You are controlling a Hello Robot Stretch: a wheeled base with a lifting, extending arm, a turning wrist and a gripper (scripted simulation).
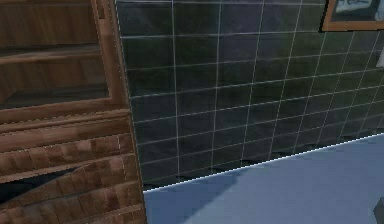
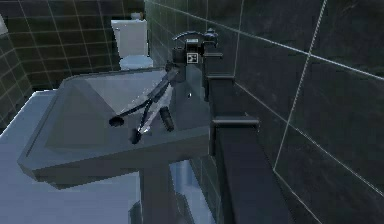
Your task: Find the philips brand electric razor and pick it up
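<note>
In the forward view, one wooden shelf unit (image 1: 60,100) takes the left side, cut off by the top, left and bottom edges. Its lower boards are in shadow and hard to read. A dark tiled wall (image 1: 230,90) spans the middle. At the upper right, one picture frame (image 1: 355,14) shows just its lower left corner. Blue-grey floor (image 1: 280,190) lies at the lower right.

In the arm side view, one grey pedestal sink (image 2: 70,150) sits left of centre, its foot cut off by the bottom edge. At the top, left of centre, one pale toilet (image 2: 130,38) stands behind the sink, which hides its base. One small dark thing lies in the basin, near the frame's centre. It is too small to tell whether it is the razor. The gripper (image 2: 120,118) slants down-left across the basin beside it, and I cannot tell whether it holds anything. The arm (image 2: 235,165) rises from the bottom edge, right of centre.
</note>
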